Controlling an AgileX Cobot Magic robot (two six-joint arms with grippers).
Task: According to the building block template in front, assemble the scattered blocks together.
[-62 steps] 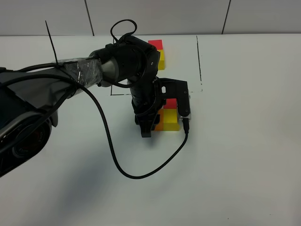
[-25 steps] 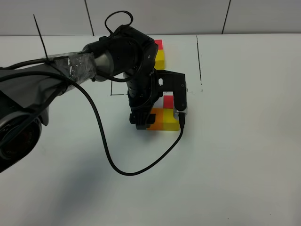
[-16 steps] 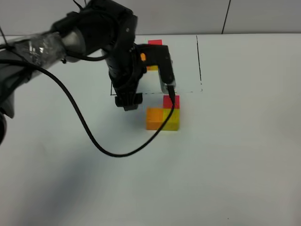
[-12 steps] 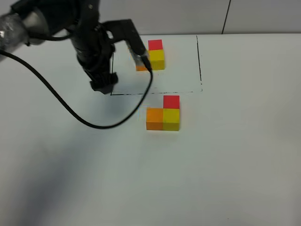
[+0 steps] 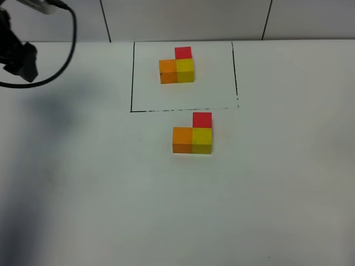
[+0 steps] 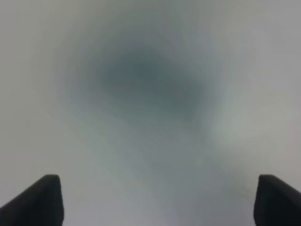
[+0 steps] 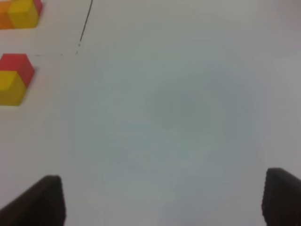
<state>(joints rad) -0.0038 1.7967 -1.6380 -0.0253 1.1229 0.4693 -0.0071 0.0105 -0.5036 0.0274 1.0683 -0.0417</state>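
The template stands inside the black-lined rectangle (image 5: 132, 77) at the back: a red block (image 5: 183, 52) behind a yellow block (image 5: 186, 71), with an orange block (image 5: 168, 71) to its left. In front of the rectangle, a red block (image 5: 202, 119), a yellow block (image 5: 202, 139) and an orange block (image 5: 182, 139) sit joined in the same shape. My left gripper (image 6: 160, 202) is open and empty over bare table; its arm (image 5: 19, 58) is at the far back left. My right gripper (image 7: 162, 200) is open and empty, with the red block (image 7: 16, 66) and yellow block (image 7: 10, 87) well off to one side.
A black cable (image 5: 61, 50) loops from the left arm at the back left. The table (image 5: 249, 194) is white. A wall with dark seams (image 5: 267, 19) runs along the far edge.
My left arm has lifted off the joined blocks and swung away to the far back left. The three joined blocks stay where they were, now uncovered.
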